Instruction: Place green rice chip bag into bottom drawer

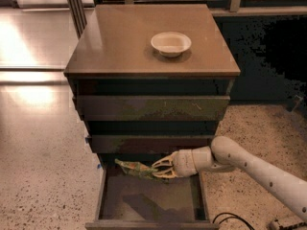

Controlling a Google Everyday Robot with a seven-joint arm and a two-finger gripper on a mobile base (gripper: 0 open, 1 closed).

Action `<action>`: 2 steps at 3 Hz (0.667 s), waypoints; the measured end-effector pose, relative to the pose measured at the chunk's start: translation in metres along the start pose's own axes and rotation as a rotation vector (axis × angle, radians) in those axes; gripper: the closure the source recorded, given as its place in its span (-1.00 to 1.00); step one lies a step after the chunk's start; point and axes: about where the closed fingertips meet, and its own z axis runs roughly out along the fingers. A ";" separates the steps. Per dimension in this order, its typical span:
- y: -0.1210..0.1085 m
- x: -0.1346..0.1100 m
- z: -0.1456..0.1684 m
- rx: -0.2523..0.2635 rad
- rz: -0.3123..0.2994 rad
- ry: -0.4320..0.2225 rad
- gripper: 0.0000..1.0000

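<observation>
**A:** How is the arm posed?

**B:** The arm (254, 169) enters from the lower right and reaches leftward, nearly level, its wrist just below the middle drawer's front. The gripper (160, 169) points left, over the rear part of the pulled-out bottom drawer (158, 202).

**A:** And the jaws?

**B:** They are pinching the right end of the green rice chip bag (134, 168). The crumpled bag extends leftward from them, roughly horizontal.

**A:** Where does the bag lie relative to the drawer?

**B:** It lies over the drawer's floor, near the back and left of centre. Whether it touches the floor cannot be told.

**A:** What else is shown?

**B:** A cream bowl (171, 43) stands upright on the counter (120, 42), well apart from the gripper; the two upper drawers (151, 108) are pushed in
</observation>
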 end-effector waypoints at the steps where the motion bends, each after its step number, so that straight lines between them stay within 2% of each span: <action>1: 0.034 0.038 0.003 0.022 0.063 0.009 1.00; 2: 0.087 0.095 0.014 0.012 0.170 0.049 1.00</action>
